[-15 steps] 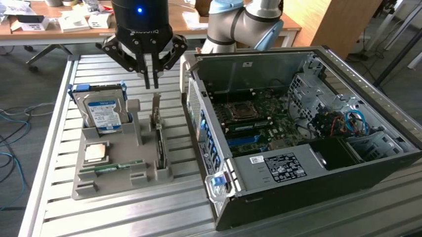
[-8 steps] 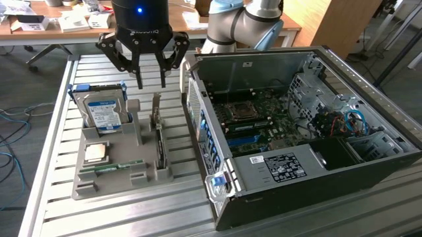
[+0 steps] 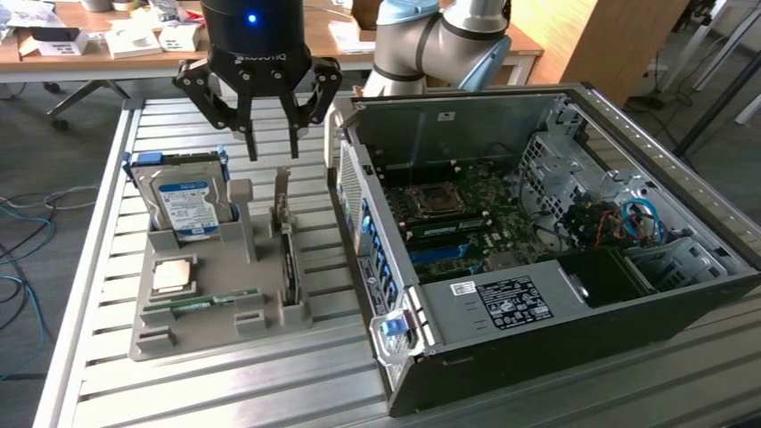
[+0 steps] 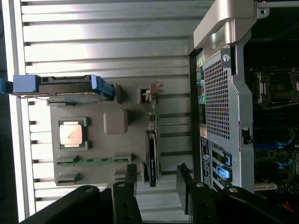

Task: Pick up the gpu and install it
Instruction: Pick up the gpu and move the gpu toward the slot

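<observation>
The gpu (image 3: 285, 234) stands on its long edge in a slot of the grey holder tray (image 3: 155, 343), along the tray's edge nearest the open computer case (image 3: 500, 357). Its silver bracket points up at the far end. In the wrist view it shows edge-on as a thin dark card (image 4: 151, 156).

The tray also carries the hard drive (image 3: 184, 201) upright at its far corner, a processor chip (image 3: 174, 275) lying flat, and the memory stick (image 3: 202, 301) near its front edge. Tray and case sit side by side on the slatted metal bench (image 3: 238, 392).

By my reading the task has barely begun. The card is not yet lifted, and nothing sits in the expansion slots of the motherboard (image 3: 464, 214) (as far as the exterior view lets me see).

The gripper (image 3: 274, 147) hangs above the far end of the tray, over the card's bracket end. Its fingers (image 4: 125, 191) are partly open, one on each side of the card's line. It holds nothing and appears clear of the card.
</observation>
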Robot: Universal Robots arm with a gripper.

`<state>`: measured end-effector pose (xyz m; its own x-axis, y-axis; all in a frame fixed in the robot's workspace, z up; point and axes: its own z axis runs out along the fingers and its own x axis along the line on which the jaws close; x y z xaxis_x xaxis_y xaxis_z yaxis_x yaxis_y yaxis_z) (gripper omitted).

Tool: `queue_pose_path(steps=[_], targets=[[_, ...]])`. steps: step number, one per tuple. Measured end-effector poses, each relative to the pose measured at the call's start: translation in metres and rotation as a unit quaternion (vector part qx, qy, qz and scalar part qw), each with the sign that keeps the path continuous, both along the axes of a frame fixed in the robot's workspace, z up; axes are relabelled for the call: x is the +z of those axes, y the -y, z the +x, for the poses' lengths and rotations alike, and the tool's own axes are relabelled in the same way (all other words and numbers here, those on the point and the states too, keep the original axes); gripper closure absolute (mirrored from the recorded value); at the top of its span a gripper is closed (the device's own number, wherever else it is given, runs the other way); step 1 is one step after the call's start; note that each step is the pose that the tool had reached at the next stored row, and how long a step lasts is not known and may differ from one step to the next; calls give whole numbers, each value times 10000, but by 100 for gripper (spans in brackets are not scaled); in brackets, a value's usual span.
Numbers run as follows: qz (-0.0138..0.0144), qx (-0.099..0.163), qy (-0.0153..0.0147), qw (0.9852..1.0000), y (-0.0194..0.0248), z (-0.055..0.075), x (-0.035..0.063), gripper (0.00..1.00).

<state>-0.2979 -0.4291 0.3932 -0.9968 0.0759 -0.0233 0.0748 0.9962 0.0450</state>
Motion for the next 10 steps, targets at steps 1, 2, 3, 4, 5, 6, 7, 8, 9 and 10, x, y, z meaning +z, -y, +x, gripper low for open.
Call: queue_pose_path(steps=[1, 2, 3, 4, 5, 6, 7, 8, 9, 10], targets=[[0, 0, 0, 10000, 0, 0, 0, 53], [0, 0, 0, 10000, 0, 0, 0, 53], [0, 0, 0, 10000, 0, 0, 0, 52], [0, 0, 0, 10000, 0, 0, 0, 52], [0, 0, 0, 10000, 0, 0, 0, 46], [0, 0, 0, 10000, 0, 0, 0, 46], [0, 0, 0, 10000, 0, 0, 0, 46], [0, 0, 0, 10000, 0, 0, 0, 46], [0, 0, 0, 10000, 0, 0, 0, 46], [0, 0, 0, 10000, 0, 0, 0, 46]])
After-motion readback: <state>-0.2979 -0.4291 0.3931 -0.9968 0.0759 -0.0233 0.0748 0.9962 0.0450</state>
